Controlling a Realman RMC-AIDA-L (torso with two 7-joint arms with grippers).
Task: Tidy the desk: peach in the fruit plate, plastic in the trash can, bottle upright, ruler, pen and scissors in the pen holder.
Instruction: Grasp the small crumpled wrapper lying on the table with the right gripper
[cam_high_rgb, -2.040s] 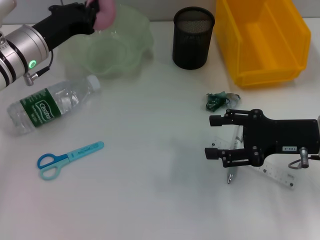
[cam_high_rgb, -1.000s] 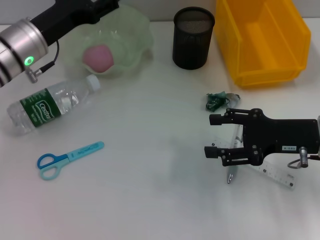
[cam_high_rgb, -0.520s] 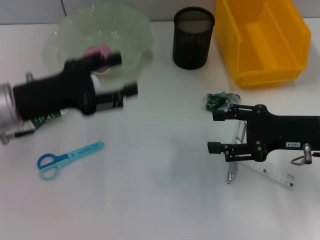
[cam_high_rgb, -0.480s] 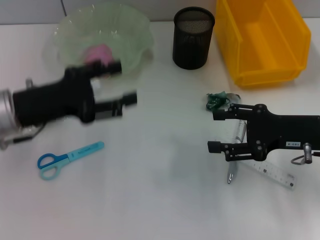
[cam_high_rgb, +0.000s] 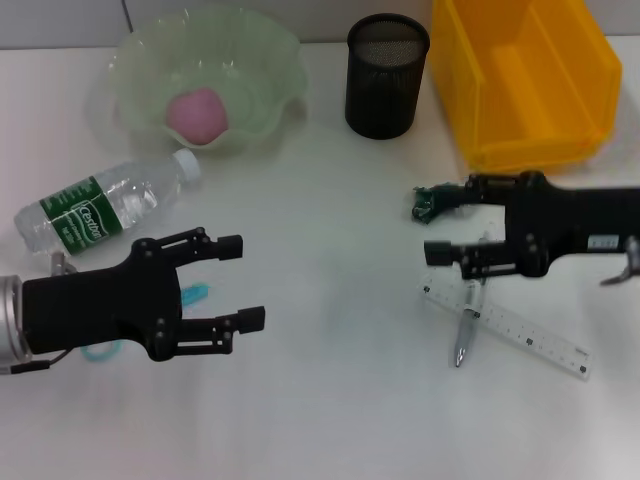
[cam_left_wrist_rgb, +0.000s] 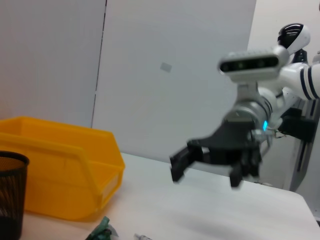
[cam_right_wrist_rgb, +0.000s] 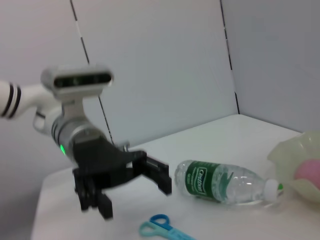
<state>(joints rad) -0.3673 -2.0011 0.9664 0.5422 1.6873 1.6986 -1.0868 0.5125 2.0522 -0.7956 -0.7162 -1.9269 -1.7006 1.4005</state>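
The peach (cam_high_rgb: 197, 112) is seen resting in the green fruit plate (cam_high_rgb: 270, 60) at the far left of the bench (cam_high_rgb: 330, 400). The left hand (cam_high_rgb: 235, 282) is held open and empty above the scissors (cam_high_rgb: 195, 292), near the bottle (cam_high_rgb: 100, 208) lying on its side. The right hand (cam_high_rgb: 440, 223), also open, is positioned just beside the crumpled plastic (cam_high_rgb: 428, 203), over the pen (cam_high_rgb: 466, 325) and ruler (cam_high_rgb: 520, 333).
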